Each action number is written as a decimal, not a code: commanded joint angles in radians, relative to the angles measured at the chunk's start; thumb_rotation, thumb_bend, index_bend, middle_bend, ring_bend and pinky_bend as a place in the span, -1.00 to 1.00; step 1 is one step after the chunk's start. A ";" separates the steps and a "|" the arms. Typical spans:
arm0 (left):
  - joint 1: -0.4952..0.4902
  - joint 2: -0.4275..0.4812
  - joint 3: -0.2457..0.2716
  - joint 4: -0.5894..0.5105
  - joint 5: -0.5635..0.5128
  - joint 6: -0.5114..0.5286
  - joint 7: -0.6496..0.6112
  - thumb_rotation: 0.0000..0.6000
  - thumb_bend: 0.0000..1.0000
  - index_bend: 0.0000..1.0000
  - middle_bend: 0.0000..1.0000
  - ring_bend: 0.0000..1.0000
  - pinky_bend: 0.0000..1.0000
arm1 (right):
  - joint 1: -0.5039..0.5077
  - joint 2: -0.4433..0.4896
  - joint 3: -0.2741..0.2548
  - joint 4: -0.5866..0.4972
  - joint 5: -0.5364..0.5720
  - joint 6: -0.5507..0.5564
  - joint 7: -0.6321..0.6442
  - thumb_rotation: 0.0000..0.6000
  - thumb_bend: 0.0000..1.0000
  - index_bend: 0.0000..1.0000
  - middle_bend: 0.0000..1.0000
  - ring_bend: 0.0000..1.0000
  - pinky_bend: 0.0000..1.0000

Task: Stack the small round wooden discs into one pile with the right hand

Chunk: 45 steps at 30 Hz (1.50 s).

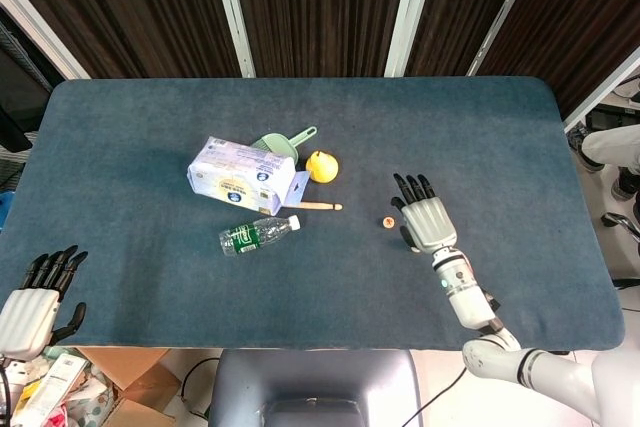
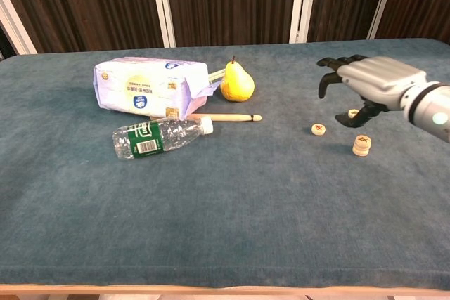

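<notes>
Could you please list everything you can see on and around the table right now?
table: one, dark blue cloth top, fills both views.
tissue pack: one, lilac and white, left of centre.
scoop: one, pale green, behind the pack.
pear: one, yellow, beside the pack.
wooden stick: one, pale, in front of the pear.
water bottle: one, clear with green label, lying down.
single disc: one, pale wood, right of centre.
far disc: one, under the right hand.
disc stack: one, nearest the front.
left hand: open, at the table's front-left corner.
right hand: open, above the discs.
</notes>
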 commanded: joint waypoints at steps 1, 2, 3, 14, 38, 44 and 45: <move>0.000 0.000 -0.002 0.001 -0.003 0.002 0.000 1.00 -0.01 -1.00 -1.00 -1.00 -1.00 | 0.031 -0.043 0.010 0.044 0.037 -0.039 -0.045 1.00 -0.02 -0.07 -0.99 -1.00 -1.00; 0.001 0.000 -0.003 0.001 -0.004 0.002 0.000 1.00 -0.01 -1.00 -1.00 -1.00 -1.00 | 0.038 -0.058 0.008 0.063 0.046 -0.047 -0.057 1.00 -0.02 -0.06 -0.99 -1.00 -1.00; 0.001 0.001 -0.003 0.001 -0.004 0.002 -0.001 1.00 -0.01 -1.00 -1.00 -1.00 -1.00 | 0.042 -0.068 0.007 0.077 0.054 -0.054 -0.065 1.00 -0.02 -0.05 -0.99 -1.00 -1.00; 0.004 0.006 -0.003 0.001 -0.007 0.004 -0.009 1.00 -0.01 -1.00 -1.00 -1.00 -1.00 | 0.072 -0.143 0.011 0.199 0.095 -0.086 -0.064 1.00 -0.02 0.01 -1.00 -1.00 -1.00; 0.006 0.003 -0.011 0.001 -0.015 0.009 -0.012 1.00 -0.01 -1.00 -1.00 -1.00 -0.99 | 0.097 -0.176 0.011 0.260 0.126 -0.119 -0.047 1.00 -0.02 0.16 -0.99 -1.00 -1.00; 0.009 0.001 -0.015 0.001 -0.024 0.014 -0.005 1.00 -0.01 -1.00 -1.00 -1.00 -0.98 | 0.099 -0.181 0.006 0.263 0.124 -0.119 -0.046 1.00 -0.02 0.20 -0.98 -1.00 -1.00; 0.009 0.001 -0.015 0.000 -0.023 0.014 -0.002 1.00 -0.01 -1.00 -1.00 -1.00 -0.98 | 0.099 -0.181 0.006 0.262 0.123 -0.118 -0.044 1.00 -0.02 0.21 -0.98 -1.00 -1.00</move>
